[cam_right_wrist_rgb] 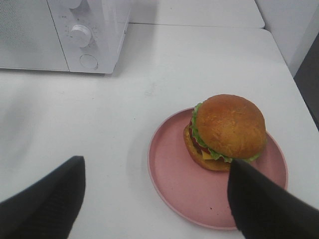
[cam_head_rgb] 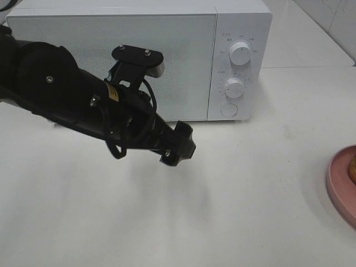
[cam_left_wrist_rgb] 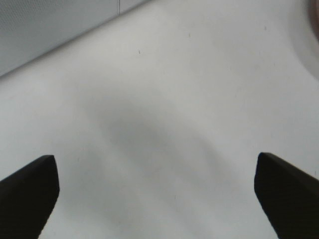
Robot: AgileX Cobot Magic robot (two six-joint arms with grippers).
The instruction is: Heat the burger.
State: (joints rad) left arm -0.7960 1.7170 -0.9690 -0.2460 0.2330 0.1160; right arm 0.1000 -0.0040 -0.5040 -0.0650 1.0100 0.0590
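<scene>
From the high camera only a sliver of the pink plate shows at the table's 3 o'clock edge, while the left arm crosses the closed microwave. The right wrist view reveals the burger on that plate. Both arms' jaws stand wide apart, holding nothing.

High overhead camera faces down on the microwave and table; both wrist cameras look close over that table, the right's sharing the microwave.
</scene>
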